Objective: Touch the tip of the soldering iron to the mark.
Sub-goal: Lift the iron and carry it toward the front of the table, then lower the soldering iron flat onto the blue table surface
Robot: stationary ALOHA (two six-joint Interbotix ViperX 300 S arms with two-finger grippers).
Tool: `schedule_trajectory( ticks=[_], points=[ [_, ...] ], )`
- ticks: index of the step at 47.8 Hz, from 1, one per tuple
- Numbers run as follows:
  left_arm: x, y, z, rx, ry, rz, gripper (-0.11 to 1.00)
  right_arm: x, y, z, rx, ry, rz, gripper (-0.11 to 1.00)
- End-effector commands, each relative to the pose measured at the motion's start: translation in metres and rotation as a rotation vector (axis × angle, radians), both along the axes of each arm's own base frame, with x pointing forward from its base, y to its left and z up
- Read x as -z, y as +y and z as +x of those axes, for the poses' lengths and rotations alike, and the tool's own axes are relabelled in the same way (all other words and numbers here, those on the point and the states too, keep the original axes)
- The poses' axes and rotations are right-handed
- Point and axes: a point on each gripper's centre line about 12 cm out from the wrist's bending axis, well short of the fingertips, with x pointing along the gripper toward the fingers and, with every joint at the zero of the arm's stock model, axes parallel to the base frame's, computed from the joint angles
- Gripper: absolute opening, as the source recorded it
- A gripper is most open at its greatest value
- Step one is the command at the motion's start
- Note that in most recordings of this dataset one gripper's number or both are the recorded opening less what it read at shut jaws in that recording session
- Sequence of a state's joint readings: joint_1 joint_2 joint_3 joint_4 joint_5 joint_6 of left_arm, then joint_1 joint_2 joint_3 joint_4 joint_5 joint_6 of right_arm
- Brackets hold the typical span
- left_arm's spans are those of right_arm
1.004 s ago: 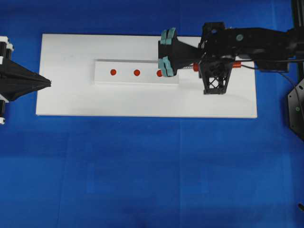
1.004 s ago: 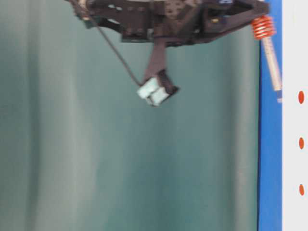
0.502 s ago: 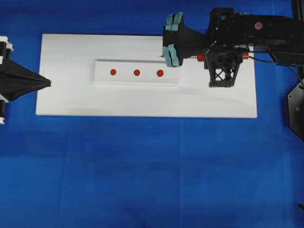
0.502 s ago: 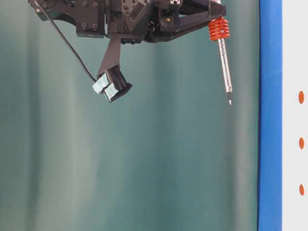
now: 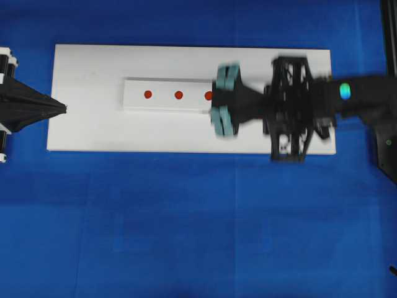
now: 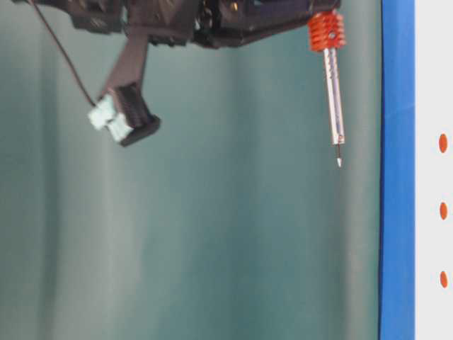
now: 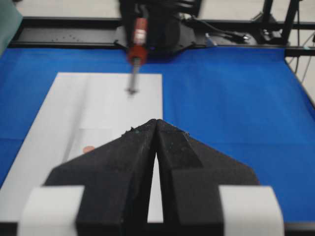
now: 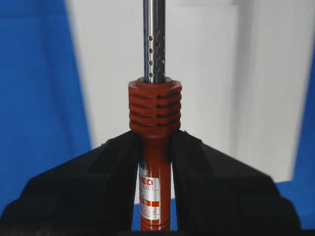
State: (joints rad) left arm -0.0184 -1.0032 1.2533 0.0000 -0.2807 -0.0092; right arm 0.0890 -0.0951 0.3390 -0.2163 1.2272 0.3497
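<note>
Right gripper (image 8: 155, 162) clamps the soldering iron (image 6: 330, 78), upper right of the table-level frame, its tip (image 6: 338, 161) clear above the board (image 5: 87, 133). Left gripper (image 7: 153, 147) sits closed. Motion blur: iron moving away from 3 red marks (image 5: 178, 95).

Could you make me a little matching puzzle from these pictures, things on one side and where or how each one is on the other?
Things:
1. soldering iron
2. left gripper
3. red marks
4. tip

Places or states:
A. in a row on the raised white strip
B. clamped by its red handle in the right gripper
C. shut and holding nothing, at the white board's edge
D. in the air, touching nothing

Pairs: 1-B, 2-C, 3-A, 4-D
</note>
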Motion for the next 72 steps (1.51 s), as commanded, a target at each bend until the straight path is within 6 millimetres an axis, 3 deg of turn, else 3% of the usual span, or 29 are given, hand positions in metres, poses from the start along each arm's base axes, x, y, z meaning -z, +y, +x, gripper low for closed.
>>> schedule_trajectory(
  ticks=[1, 18, 27, 35, 43, 72],
  points=[
    [-0.004, 0.0, 0.001, 0.001, -0.017, 0.0, 0.0, -0.014, 0.018, -0.002, 0.0, -0.054, 0.009, 0.06],
    [-0.005, 0.0, 0.001, 0.001, -0.018, -0.022, 0.0, -0.011, 0.095, -0.014, 0.002, -0.091, 0.056, 0.06],
    [-0.005, 0.0, 0.001, 0.001, -0.018, -0.023, 0.0, -0.008, 0.12, -0.02, 0.006, -0.109, 0.078, 0.06],
    [-0.006, 0.0, 0.001, 0.001, -0.026, -0.024, 0.0, -0.006, 0.121, -0.019, 0.004, -0.107, 0.073, 0.06],
    [-0.005, 0.0, 0.001, 0.003, -0.024, -0.024, 0.0, -0.005, 0.116, -0.005, 0.008, -0.141, 0.062, 0.06],
    [-0.007, 0.0, 0.0, 0.002, -0.033, -0.022, 0.0, -0.006, 0.104, 0.099, -0.087, -0.246, 0.063, 0.06]
  ],
)
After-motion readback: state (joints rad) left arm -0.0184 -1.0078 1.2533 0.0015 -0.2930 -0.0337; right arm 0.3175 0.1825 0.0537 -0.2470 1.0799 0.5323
